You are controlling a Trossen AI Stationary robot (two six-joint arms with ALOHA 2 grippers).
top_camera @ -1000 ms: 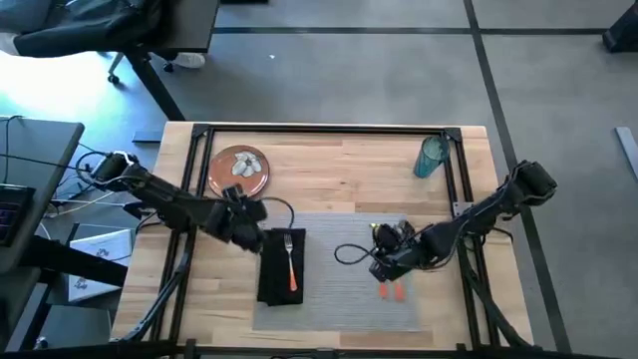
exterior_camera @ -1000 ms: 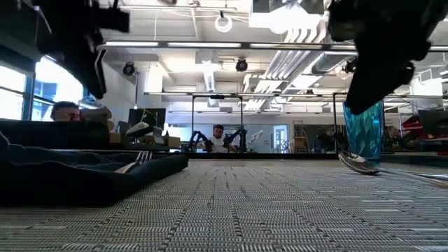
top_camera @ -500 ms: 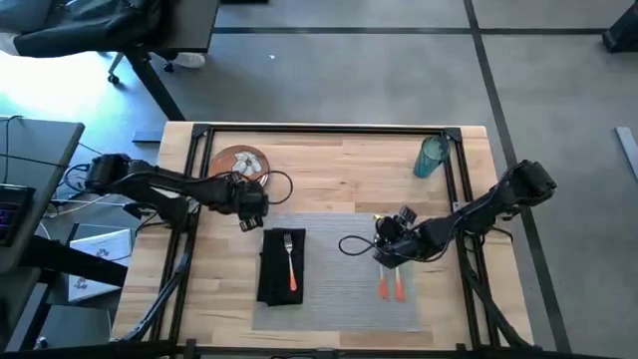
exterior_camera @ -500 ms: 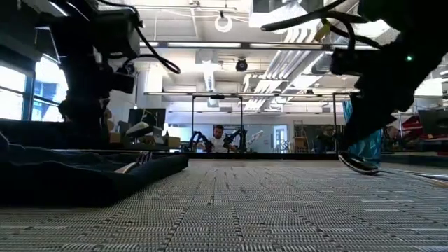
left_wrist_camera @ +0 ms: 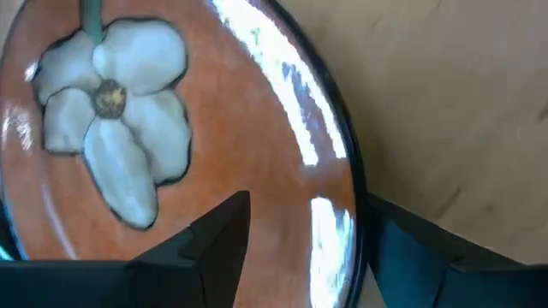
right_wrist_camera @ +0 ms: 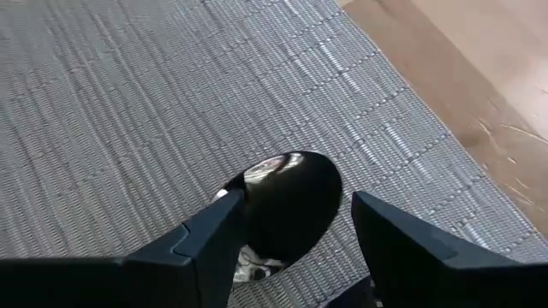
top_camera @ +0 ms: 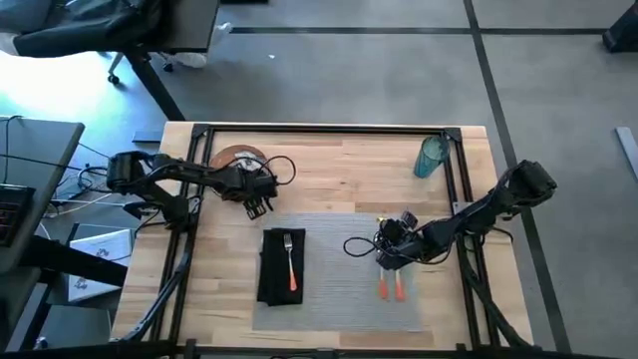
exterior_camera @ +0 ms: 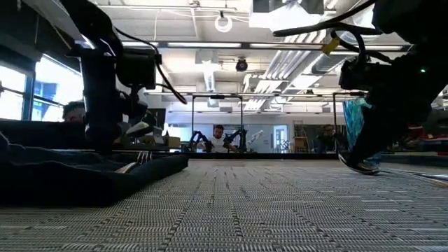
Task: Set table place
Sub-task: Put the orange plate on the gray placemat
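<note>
high view: both grippers low over the table point(top_camera: 339, 160).
left gripper point(left_wrist_camera: 300, 248) spread wide, straddling the plate point(left_wrist_camera: 171, 145) rim beyond the placemat point(top_camera: 339, 269); right gripper point(right_wrist_camera: 295, 235) parted astride the spoon point(right_wrist_camera: 287, 201) bowl on that placemat.

Robotics lab: distant arms point(exterior_camera: 203, 138), exposed ducts point(exterior_camera: 294, 59)

Overhead, mat-level and two close wrist views, placemat point(top_camera: 339, 269) in all but the left wrist's.

Bright ceiling lights, glare on plate point(left_wrist_camera: 257, 154)
</note>
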